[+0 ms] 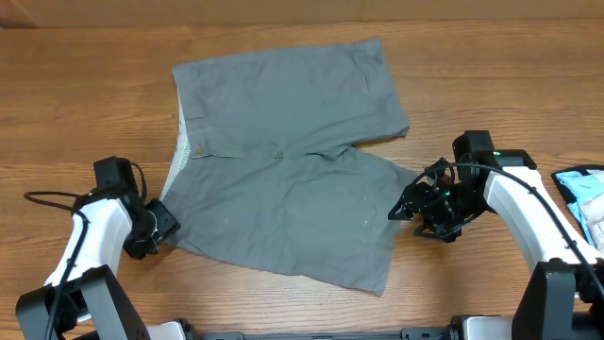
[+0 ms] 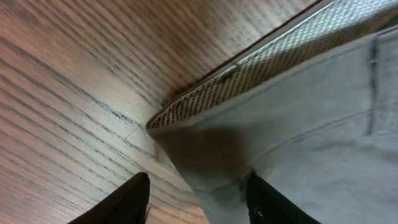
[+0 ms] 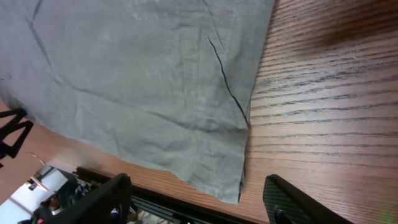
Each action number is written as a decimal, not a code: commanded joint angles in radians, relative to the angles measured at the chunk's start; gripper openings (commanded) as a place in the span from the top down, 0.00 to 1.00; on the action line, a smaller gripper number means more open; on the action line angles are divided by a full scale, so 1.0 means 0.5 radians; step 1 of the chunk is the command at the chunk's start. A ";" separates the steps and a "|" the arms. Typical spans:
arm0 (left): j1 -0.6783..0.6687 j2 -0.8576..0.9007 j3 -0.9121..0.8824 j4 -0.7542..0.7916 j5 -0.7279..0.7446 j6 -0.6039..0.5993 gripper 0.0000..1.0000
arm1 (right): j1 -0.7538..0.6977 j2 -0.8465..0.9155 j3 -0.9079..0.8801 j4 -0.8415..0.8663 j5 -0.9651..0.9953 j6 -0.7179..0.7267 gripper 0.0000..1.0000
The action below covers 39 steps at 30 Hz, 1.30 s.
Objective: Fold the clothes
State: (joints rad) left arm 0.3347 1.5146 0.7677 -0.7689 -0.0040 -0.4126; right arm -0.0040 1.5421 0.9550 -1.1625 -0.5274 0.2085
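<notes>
The grey shorts (image 1: 283,161) lie spread flat on the wooden table, waistband to the left and legs to the right. My left gripper (image 1: 160,227) is open at the near waistband corner; in the left wrist view (image 2: 199,202) its fingers straddle the corner of the grey cloth (image 2: 298,143), whose dotted inner lining shows. My right gripper (image 1: 401,210) is open at the hem of the near leg; in the right wrist view (image 3: 196,199) the hem corner of the shorts (image 3: 143,81) lies between its fingers.
A light blue cloth (image 1: 585,189) lies at the table's right edge. The table's front edge (image 3: 161,202) runs just beyond the hem in the right wrist view. Bare wood (image 1: 472,85) surrounds the shorts.
</notes>
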 commanded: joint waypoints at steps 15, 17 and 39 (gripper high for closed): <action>0.014 0.003 -0.079 0.240 -0.096 0.066 0.64 | 0.010 -0.002 -0.005 0.006 -0.026 -0.053 0.22; 0.014 0.002 -0.076 0.221 0.070 0.108 0.65 | 0.010 -0.002 -0.005 0.008 -0.026 -0.053 0.22; 0.531 -0.060 0.000 0.195 0.422 0.280 0.53 | 0.010 -0.002 -0.005 0.037 -0.027 -0.052 0.22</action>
State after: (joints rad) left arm 0.5495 1.5055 0.7464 -0.6815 0.1368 -0.3103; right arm -0.0040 1.5421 0.9550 -1.1496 -0.5278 0.1898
